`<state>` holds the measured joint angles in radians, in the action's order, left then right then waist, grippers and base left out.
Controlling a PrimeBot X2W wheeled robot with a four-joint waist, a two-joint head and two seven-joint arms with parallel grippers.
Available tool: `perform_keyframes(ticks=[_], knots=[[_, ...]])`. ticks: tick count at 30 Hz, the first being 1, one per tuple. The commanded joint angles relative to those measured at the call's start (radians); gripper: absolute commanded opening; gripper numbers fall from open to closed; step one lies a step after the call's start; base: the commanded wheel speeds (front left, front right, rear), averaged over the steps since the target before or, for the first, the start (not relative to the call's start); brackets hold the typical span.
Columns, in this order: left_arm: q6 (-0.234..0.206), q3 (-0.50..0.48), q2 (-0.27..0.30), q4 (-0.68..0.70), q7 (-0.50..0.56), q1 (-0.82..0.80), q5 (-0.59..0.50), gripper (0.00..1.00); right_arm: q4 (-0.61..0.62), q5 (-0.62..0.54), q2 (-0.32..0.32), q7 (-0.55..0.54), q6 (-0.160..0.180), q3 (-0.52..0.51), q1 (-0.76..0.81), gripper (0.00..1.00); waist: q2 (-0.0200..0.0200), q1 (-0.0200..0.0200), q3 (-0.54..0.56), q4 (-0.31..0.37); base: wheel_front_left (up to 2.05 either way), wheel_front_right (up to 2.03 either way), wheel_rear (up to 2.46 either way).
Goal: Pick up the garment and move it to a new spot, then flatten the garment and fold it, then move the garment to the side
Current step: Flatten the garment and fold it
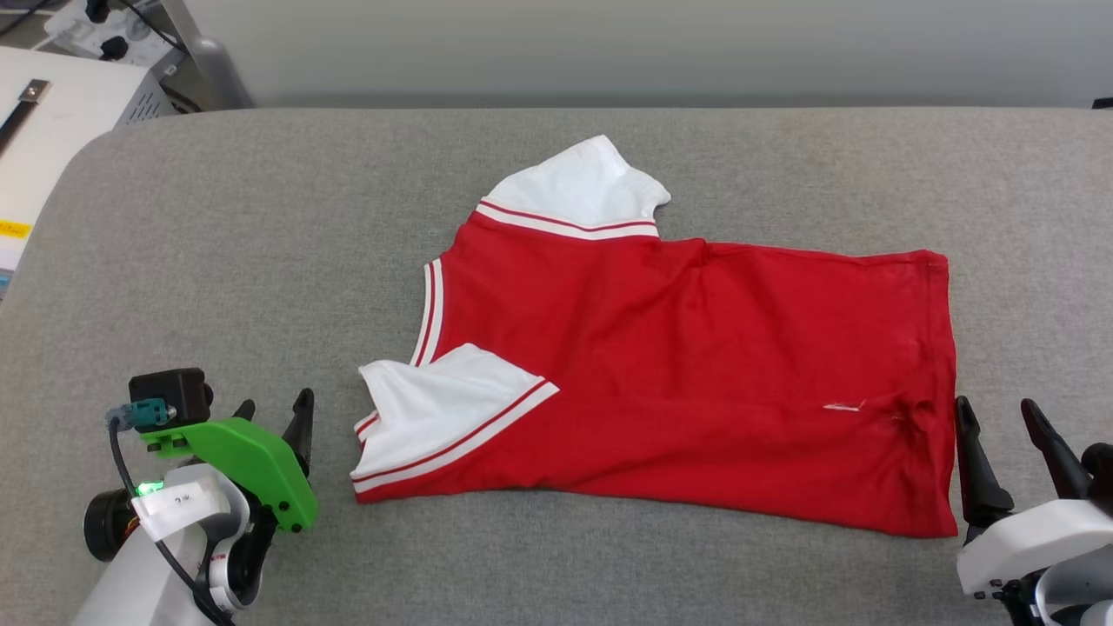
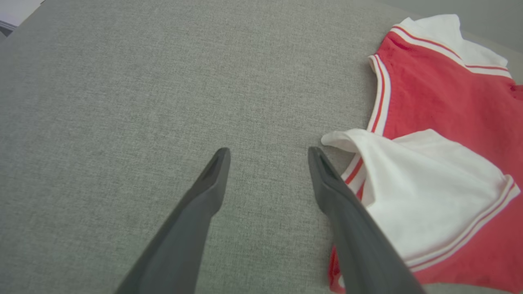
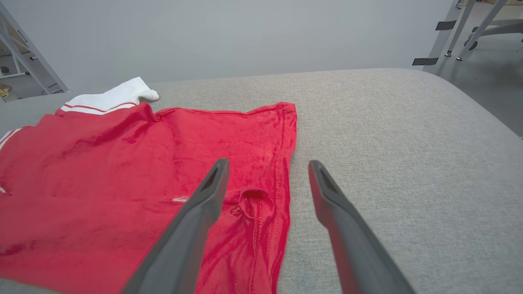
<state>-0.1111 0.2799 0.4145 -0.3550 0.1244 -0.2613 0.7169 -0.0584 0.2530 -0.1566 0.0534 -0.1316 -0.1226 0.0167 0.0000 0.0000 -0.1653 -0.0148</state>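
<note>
The garment (image 1: 678,365), a red jersey with white panels and white-striped trim, lies folded over on the grey padded table (image 1: 261,243), shoulders to the left and hem to the right. My left gripper (image 1: 274,417) stands open just left of the near white shoulder panel (image 2: 425,196), nothing between its fingers (image 2: 212,179). My right gripper (image 1: 1000,422) is open at the hem's near right corner (image 3: 253,204), where the cloth is puckered. One of its fingers (image 3: 210,192) hangs over the red fabric, the other over bare table.
A white box with a black strap (image 1: 52,113) and cabling sit beyond the table's far left corner. Metal frame legs (image 3: 461,28) stand on the floor past the right end. The table's rounded edges run along the far side and both ends.
</note>
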Motion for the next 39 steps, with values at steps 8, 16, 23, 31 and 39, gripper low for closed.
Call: perform_keyframes(ticks=[8, 16, 23, 31, 39], knots=[[0.024, 0.067, 0.085, 0.190, 0.298, 0.020, 0.049, 1.00, 0.113, -0.054, 0.063, -0.029, 0.001, -0.032, 0.046, 1.00, 0.0000, 0.0000, 0.035, 0.016, 0.00, 0.00, 0.00], [-0.015, 0.110, 0.116, 0.231, 0.504, -0.002, 0.082, 1.00, 0.161, -0.052, 0.083, -0.050, 0.001, -0.004, 0.033, 1.00, 0.0000, 0.0000, -0.013, 0.057, 0.00, 0.00, 0.00], [-0.019, 0.138, 0.101, 0.160, 0.534, -0.018, 0.078, 1.00, 0.162, -0.031, 0.091, -0.051, 0.001, -0.005, 0.011, 1.00, 0.0000, 0.0000, -0.066, 0.087, 0.00, 0.00, 0.00], [0.013, 0.192, 0.061, 0.112, 0.574, -0.027, 0.089, 0.00, 0.145, -0.014, 0.096, -0.049, 0.001, -0.016, -0.006, 1.00, 0.0000, 0.0000, -0.090, 0.097, 0.00, 0.00, 0.00], [0.025, 0.189, 0.065, 0.142, 0.515, -0.018, 0.074, 0.00, 0.137, 0.030, 0.080, -0.118, 0.001, -0.045, 0.000, 1.00, 0.0000, 0.0000, -0.054, 0.081, 0.00, 0.00, 0.00]])
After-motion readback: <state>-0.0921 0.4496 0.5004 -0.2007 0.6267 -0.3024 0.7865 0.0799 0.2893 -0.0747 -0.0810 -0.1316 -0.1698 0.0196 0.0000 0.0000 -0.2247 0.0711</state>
